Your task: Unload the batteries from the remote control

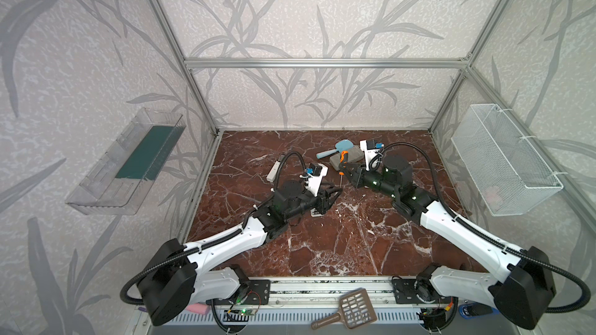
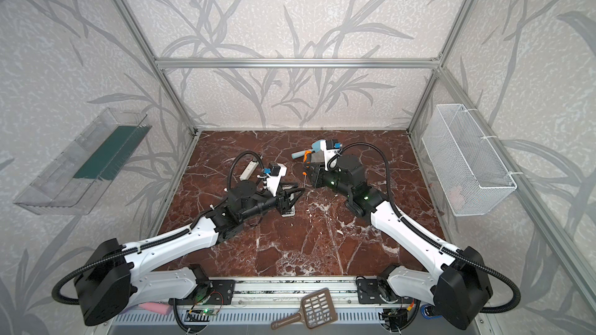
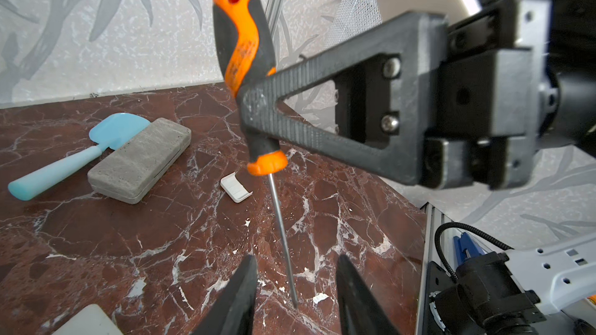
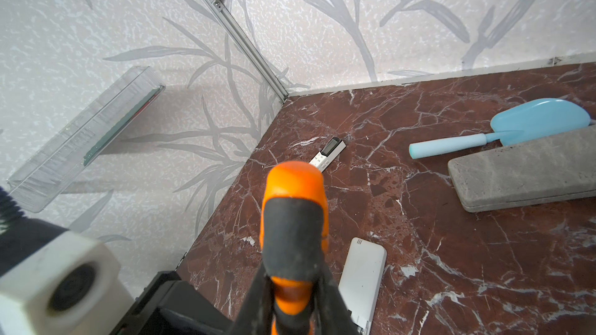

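The right pincer (image 4: pixel 292 285) grips the screwdriver (image 3: pixel 245 53). The left pincer (image 3: pixel 296 261), right by the screwdriver's tip, is half open and empty. The batteries are hidden, maybe inside the remote. They're likely light, hard and slippery, so pinch one's middle.

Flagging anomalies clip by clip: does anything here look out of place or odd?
A small white lid lies loose on the marble table, detached and on its own. A brown slotted scoop sits on the front rail, off the work surface.
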`<state>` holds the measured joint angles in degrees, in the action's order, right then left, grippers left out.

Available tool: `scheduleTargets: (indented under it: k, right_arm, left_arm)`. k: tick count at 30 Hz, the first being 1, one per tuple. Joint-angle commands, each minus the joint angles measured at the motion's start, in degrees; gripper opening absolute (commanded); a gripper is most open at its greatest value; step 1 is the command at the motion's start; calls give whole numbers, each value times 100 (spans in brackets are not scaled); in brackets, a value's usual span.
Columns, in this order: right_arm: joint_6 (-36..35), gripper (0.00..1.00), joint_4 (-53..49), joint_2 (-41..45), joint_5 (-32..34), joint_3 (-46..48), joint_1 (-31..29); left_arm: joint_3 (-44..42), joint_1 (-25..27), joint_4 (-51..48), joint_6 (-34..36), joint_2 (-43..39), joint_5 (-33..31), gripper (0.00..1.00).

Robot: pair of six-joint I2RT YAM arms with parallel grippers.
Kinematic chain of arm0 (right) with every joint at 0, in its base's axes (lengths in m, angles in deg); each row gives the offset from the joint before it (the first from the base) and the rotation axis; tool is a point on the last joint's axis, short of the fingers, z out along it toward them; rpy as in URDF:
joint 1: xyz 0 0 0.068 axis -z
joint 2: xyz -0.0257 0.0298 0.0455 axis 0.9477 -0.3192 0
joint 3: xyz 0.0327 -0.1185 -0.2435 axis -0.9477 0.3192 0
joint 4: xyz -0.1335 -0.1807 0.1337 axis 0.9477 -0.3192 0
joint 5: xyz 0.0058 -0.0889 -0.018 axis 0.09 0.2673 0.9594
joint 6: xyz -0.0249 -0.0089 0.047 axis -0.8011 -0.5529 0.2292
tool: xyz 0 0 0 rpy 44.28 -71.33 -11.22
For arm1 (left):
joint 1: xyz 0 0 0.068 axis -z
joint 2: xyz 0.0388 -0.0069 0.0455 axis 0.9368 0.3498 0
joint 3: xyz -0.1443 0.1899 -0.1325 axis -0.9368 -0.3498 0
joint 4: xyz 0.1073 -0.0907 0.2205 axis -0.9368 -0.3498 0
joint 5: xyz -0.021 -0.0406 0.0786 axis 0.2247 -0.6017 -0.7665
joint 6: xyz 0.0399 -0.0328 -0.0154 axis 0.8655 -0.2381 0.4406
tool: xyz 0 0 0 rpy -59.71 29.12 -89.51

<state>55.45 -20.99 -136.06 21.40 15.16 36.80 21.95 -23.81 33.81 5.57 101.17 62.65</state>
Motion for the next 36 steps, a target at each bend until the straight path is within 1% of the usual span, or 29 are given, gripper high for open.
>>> scheduleTargets:
  k: [1,4,6,14,17,21,25,28,36]
  right_arm:
    - [51,0,442,57,-123,0,12]
    - [60,0,432,53,-178,-22,13]
    - [0,0,529,9,-348,-44,7]
    - [-105,0,1083,-99,-842,58,7]
    - [-177,0,1224,-119,-987,130,16]
    - [-333,0,1243,-141,-1292,117,85]
    - [-412,0,1268,-111,-1566,106,196]
    - [-423,0,1311,-70,-1609,123,251]
    - [-385,0,1409,-22,-1617,114,311]
  left_arm:
    - [266,22,165,-80,77,-15,42]
    - [291,8,119,-140,148,-58,42]
    - [314,-1,100,-163,201,-10,41]
    - [358,-92,233,-362,277,361,34]
    - [270,-202,497,-575,255,663,33]
    - [19,-459,1252,-1051,268,1212,32]
    - [-107,-634,1607,-1356,278,1631,27]
    - [-112,-667,1629,-1396,276,1788,25]
    - [-71,-668,1760,-1505,503,2024,25]
